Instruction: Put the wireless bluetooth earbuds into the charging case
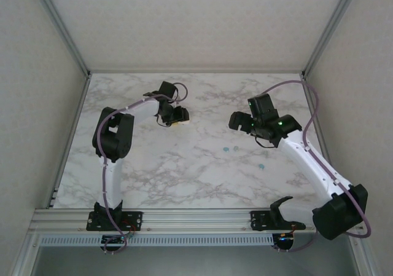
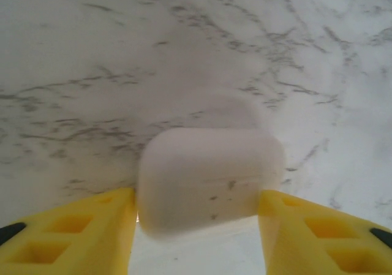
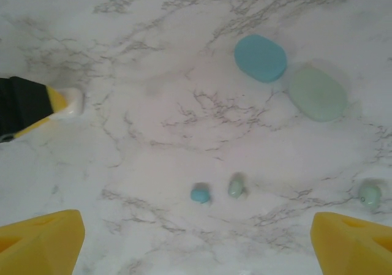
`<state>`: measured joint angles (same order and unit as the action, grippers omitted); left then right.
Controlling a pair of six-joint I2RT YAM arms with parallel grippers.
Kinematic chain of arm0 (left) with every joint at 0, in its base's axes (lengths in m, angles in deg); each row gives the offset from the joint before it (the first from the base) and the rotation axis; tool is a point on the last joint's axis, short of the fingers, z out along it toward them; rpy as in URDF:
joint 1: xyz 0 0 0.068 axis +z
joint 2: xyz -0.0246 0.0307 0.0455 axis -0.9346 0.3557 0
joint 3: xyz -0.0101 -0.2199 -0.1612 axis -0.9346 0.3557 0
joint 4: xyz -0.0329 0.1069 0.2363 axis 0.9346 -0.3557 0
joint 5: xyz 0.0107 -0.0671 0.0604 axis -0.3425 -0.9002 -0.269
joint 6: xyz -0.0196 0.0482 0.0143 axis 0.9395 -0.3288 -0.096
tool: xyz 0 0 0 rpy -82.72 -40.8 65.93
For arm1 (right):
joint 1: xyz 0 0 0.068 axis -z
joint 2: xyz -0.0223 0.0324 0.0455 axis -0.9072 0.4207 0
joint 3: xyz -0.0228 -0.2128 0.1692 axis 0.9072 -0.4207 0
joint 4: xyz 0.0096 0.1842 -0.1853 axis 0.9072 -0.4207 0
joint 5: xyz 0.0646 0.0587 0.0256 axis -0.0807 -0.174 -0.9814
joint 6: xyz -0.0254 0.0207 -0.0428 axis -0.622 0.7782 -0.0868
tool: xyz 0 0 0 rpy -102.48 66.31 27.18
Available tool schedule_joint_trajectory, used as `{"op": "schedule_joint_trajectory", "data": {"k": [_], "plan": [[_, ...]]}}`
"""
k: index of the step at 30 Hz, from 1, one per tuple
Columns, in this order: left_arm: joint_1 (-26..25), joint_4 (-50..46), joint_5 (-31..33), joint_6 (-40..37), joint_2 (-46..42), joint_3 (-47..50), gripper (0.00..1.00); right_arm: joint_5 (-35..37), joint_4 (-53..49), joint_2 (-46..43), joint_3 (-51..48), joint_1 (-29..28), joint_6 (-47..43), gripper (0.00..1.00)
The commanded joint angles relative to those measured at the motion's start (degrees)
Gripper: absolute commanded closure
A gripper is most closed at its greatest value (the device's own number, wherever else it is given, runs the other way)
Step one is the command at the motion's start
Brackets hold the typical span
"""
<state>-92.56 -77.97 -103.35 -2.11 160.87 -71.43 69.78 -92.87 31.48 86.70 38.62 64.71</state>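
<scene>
Plainly, right gripper gapes wide above 3 earbuds near charging case; left gripper clamps white piece

Holding a white block in my left gripper.
My yellow fingers touch both its sides; rounded corners, faint seam across, marble table behind.

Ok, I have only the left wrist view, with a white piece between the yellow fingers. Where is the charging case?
Observer: The charging case lies on the table ahead of the right gripper, blue part beside mint part.
Operator: And the earbuds?
Observer: Three earbuds lie loose on the table, outside the case.
Operator: Is the right gripper holding anything?
Observer: No, it is open and empty.
</scene>
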Motion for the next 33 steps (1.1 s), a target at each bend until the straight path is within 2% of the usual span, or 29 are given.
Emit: {"op": "schedule_joint_trajectory", "data": {"k": [1,8,12,16,24,28,33], "plan": [[0.7,-5.0,6.0,-2.6,-3.7,-0.4,0.43,-2.0,-0.3,3.8,1.9,2.2,-9.2,0.05],[1.3,-3.0,8.5,-4.2,-13.3,6.1,0.39,-10.3,2.2,19.0,8.5,9.1,-21.0,0.15],[1.3,-0.5,6.8,-4.7,-20.3,10.5,0.39,-7.2,-0.1,29.9,15.8,11.8,-25.1,0.20],[1.3,5.3,5.2,-5.0,-30.4,17.5,0.39,-6.3,-2.4,37.6,22.4,13.3,-30.7,0.20],[1.4,11.8,9.3,-6.6,-45.8,27.0,0.39,-8.8,-8.3,46.5,30.5,13.7,-39.9,0.22],[1.4,12.6,11.2,-7.3,-49.3,28.6,0.38,-5.7,-9.4,49.7,32.7,13.7,-41.2,0.24],[1.4,12.6,11.8,-7.6,-50.6,29.1,0.38,-5.0,-10.1,52.7,34.8,13.7,-42.7,0.26]]}}
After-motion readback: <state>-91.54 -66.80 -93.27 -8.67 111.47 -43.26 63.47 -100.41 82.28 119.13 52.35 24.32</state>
